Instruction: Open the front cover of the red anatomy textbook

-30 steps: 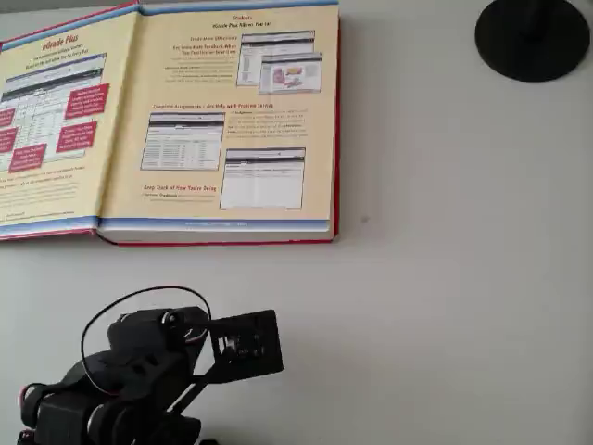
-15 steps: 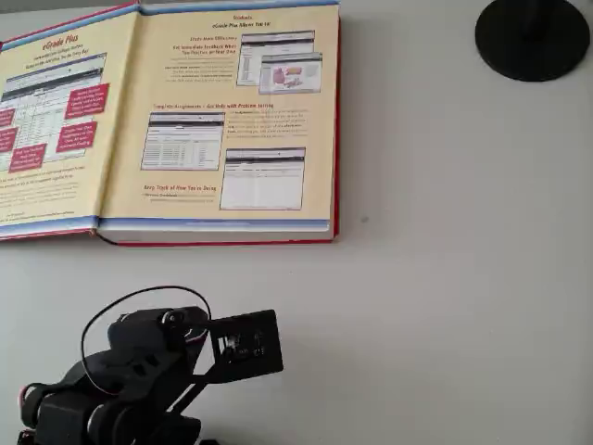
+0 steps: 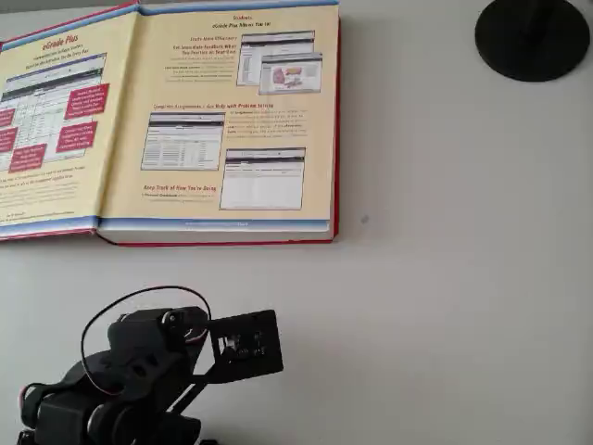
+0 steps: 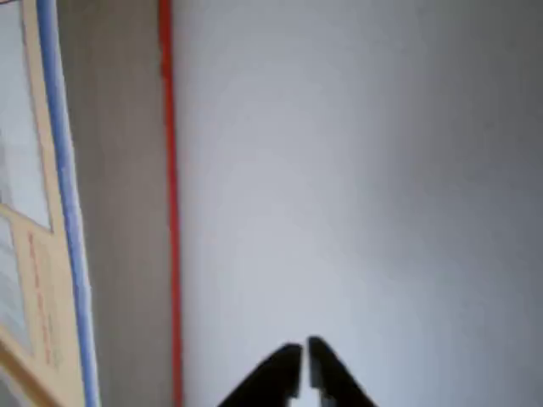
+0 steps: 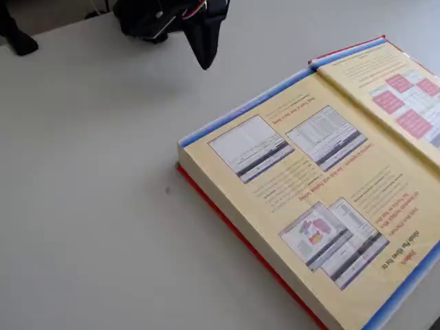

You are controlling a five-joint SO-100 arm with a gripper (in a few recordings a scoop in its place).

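The red anatomy textbook [image 3: 218, 120] lies open on the pale grey desk [image 3: 445, 278], filling the overhead view from about 9 o'clock round to 12 o'clock. Its front cover [image 3: 51, 125] is folded fully back and lies flat toward 9 o'clock, inner side up: yellow, with printed tables, pink-red boxes and a red heading. Beside it, toward the centre of that view, the yellow endpaper carries red headings and small screenshots, bordered in blue along its lower edge. A thin red edge of the back board shows under the page block at its 3 o'clock and 6 o'clock sides.

In the fixed view the book [image 5: 323, 206] lies from the centre out toward 3 and 5 o'clock, the opened cover [image 5: 405, 96] at about 2 o'clock, the white page block and red bottom board showing along the edge nearest 8 o'clock.

The black arm sits at 7 o'clock in the overhead view, well apart from the book and pulled back over bare desk. The tool [image 5: 205, 58] hangs at 12 o'clock in the fixed view, pointing down, clear of the desk and touching nothing. In the wrist view the tool [image 4: 304, 360] shows at 6 o'clock with its two dark fingertips [image 4: 284, 365] drawn together, only a hairline slit between them and nothing held. The book's red edge [image 4: 170, 203] runs up that view at about 9 o'clock.

A round black base [image 3: 531, 37] stands on the desk at 1 o'clock in the overhead view, far from both book and arm.
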